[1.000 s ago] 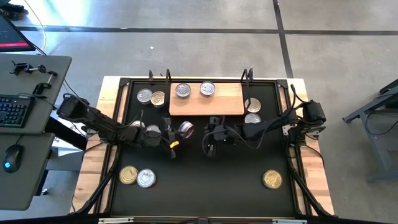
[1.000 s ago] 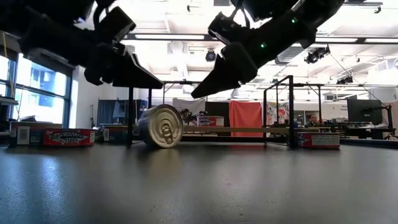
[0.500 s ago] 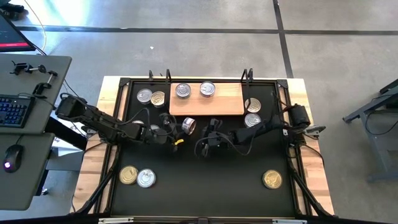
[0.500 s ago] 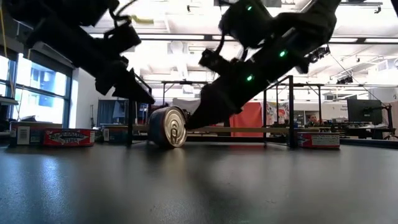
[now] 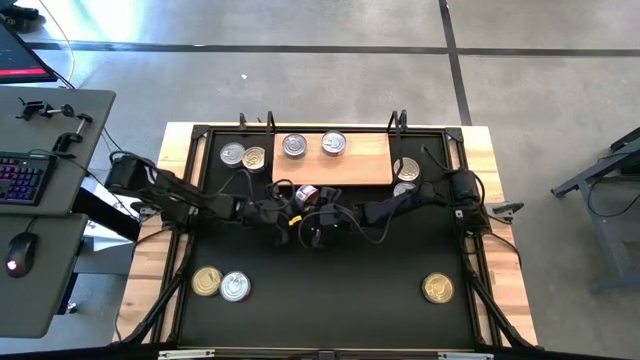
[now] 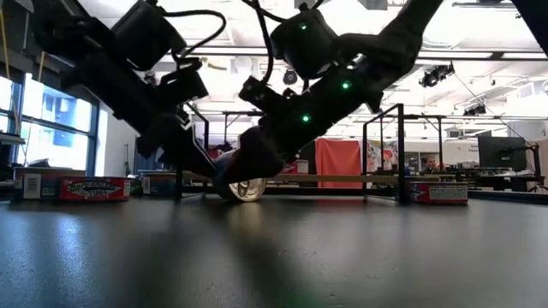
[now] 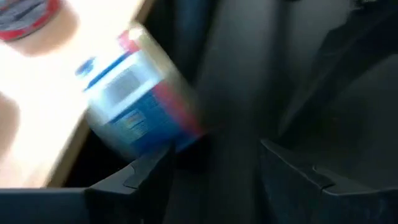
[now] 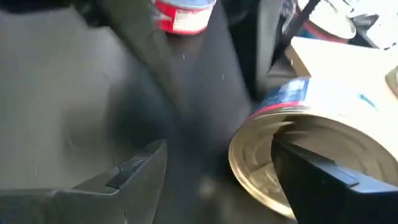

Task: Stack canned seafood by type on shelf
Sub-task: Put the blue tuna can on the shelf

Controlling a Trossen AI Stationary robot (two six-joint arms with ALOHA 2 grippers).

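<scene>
One tin of the canned seafood (image 5: 305, 192), with a blue and red label (image 7: 140, 106), stands on its rim on the black mat at the near edge of the shelf (image 5: 350, 170). Two silver-lidded tins (image 5: 294, 146) (image 5: 333, 144) sit flat on the shelf. My left gripper (image 7: 217, 168) is open, low beside the rolling tin on its left. My right gripper (image 8: 217, 168) is open too, low on the tin's right, with one finger (image 8: 323, 177) in front of the tin's flat end (image 8: 273, 155). My left gripper comes slanting down from the table's left; one fingertip (image 7: 140, 171) stands just short of the tin's labelled wall, and I cannot tell whether it touches. My right gripper comes slanting down from the right; its finger overlaps the tin's end face, and I cannot tell whether it touches.
Two tins (image 5: 232, 154) (image 5: 254, 158) lie on the mat left of the shelf, two (image 5: 405, 168) (image 5: 405, 187) to its right. Near the front lie a gold tin (image 5: 207, 281), a silver one (image 5: 234, 287) and a gold one (image 5: 437, 289). Black frame posts (image 6: 400, 154) stand at the back.
The tin on its rim has rolled a little way toward the far edge, up to the shelf's near edge. My right gripper has come down and toward the table's left, up to the tin. My left gripper has sunk and followed the tin toward the shelf.
</scene>
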